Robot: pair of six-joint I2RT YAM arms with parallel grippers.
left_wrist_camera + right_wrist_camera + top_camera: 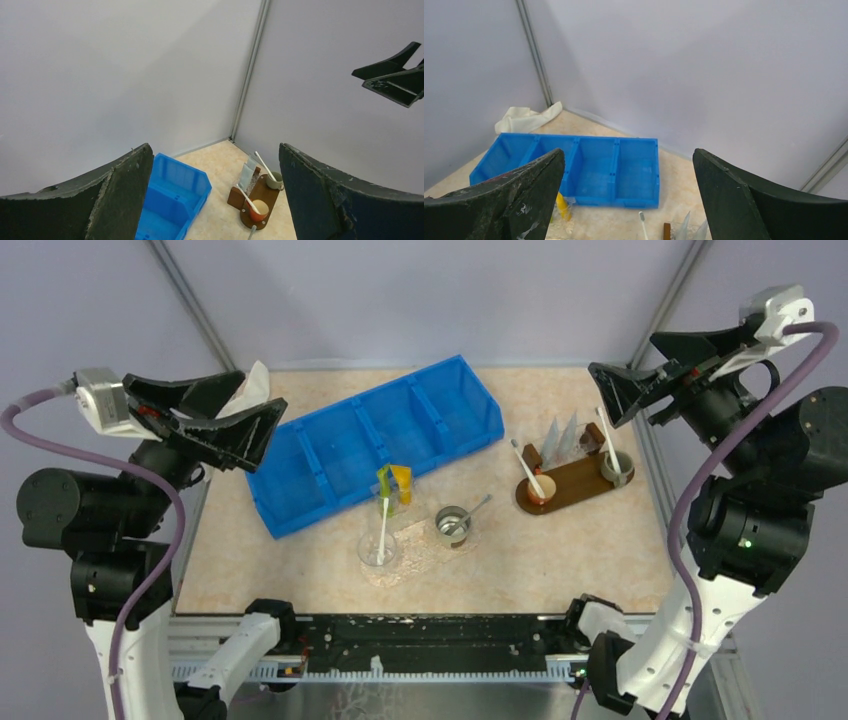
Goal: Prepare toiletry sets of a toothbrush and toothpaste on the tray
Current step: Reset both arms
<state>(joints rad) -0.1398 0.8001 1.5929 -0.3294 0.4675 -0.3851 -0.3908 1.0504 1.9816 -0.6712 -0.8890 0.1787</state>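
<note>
Closest, one toothbrush (383, 530) stands in a clear cup (378, 555), yellow-green toothpaste (396, 482) just behind it; two more lean in cups (538, 492) on the wooden tray (575, 483). Above the counter (600, 560), the left end effector (214, 150) and the right end effector (628, 152) hang wide open, empty.

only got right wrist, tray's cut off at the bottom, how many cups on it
observer: Two on the tray: an orange cup and a grey cup.
operator: any cups off the tray
observer: Two, between the bin and the arms: a clear cup and a metal cup.
</note>
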